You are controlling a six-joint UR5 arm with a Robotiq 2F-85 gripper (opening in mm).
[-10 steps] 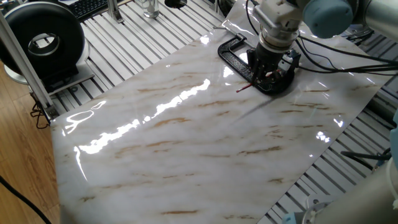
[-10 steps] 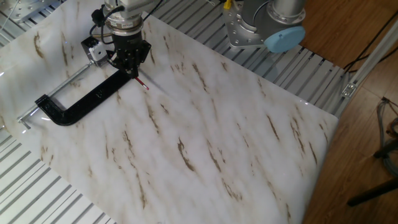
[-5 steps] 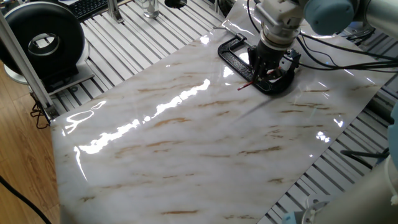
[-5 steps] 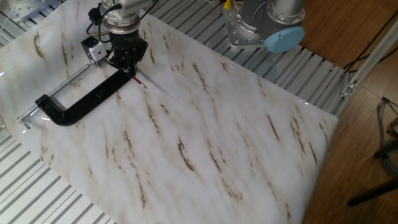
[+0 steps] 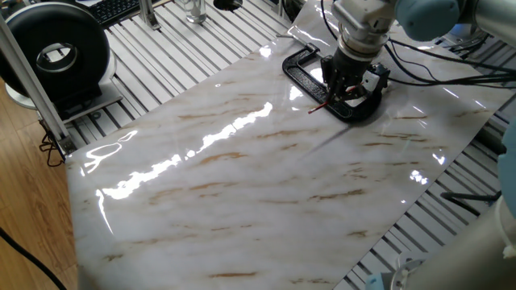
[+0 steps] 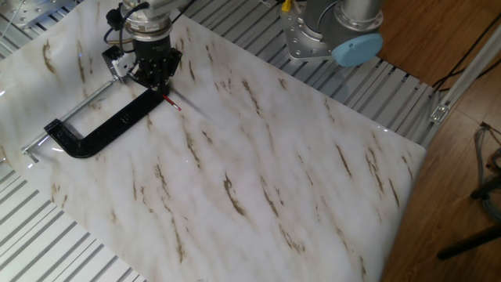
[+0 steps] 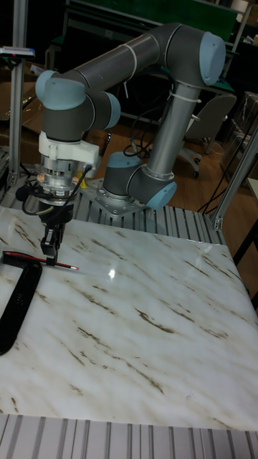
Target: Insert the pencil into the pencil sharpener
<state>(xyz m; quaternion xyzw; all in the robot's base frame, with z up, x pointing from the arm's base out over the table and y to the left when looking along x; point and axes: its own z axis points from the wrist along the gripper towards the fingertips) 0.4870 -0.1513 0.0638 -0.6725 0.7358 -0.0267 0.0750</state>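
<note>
Table (image 6: 462,157) (glossy marble tabletop (image 6: 258,180))

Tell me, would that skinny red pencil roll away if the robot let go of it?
Probably a little: the pencil looks thin and straight, and the marble tabletop looks glossy. The black clamp beside it might stop it.

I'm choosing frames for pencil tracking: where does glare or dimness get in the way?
One fixed view: white glare streaks on the marble table, away from the pencil. The other fixed view: evenly lit, pencil tip clear. Tall fixed view: dimmer and grainy, yet the pencil shows under the gripper.
</note>
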